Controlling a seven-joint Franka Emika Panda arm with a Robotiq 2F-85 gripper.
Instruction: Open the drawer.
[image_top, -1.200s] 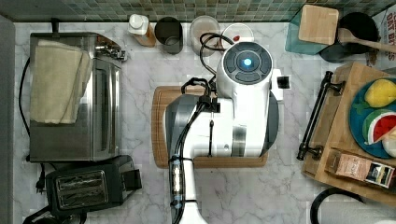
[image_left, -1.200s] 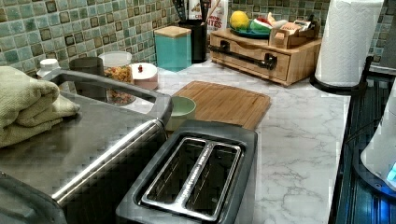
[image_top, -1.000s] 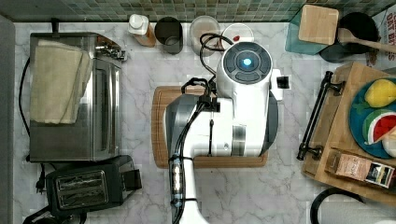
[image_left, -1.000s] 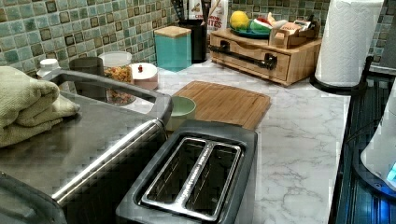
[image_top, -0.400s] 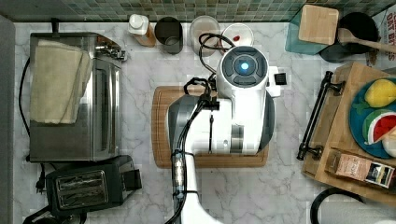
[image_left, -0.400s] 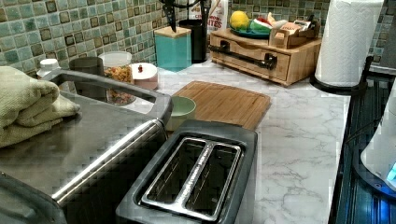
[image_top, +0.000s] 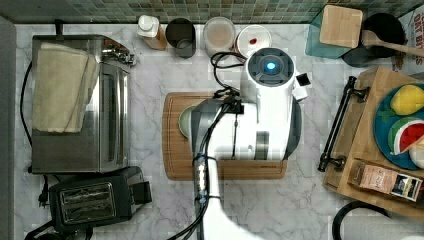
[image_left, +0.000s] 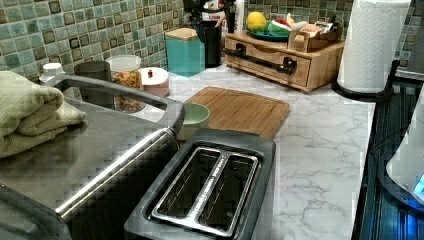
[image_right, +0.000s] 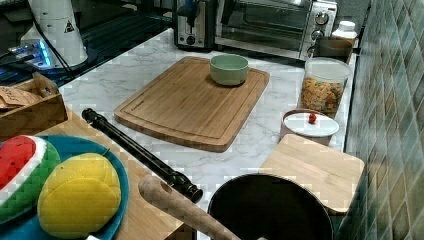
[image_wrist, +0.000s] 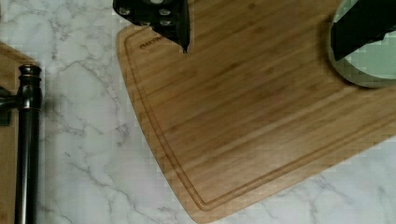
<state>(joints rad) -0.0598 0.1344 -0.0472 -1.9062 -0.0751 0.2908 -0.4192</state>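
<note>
Drawer: we see the drawer (image_top: 359, 131) shut, at the top view's right, its bar handle (image_top: 338, 124) facing the cutting board (image_wrist: 261, 116).
Jaws: our gripper (image_wrist: 259, 28) hangs over the board, fingers apart and empty.
Bearing: the handle lies well apart, its long axis running across our approach.

You see a green bowl (image_right: 229, 69) on the cutting board (image_right: 192, 102), the drawer's black handle (image_right: 140, 152) across the marble counter (image_right: 122, 72) from it, on the drawer's front.
</note>
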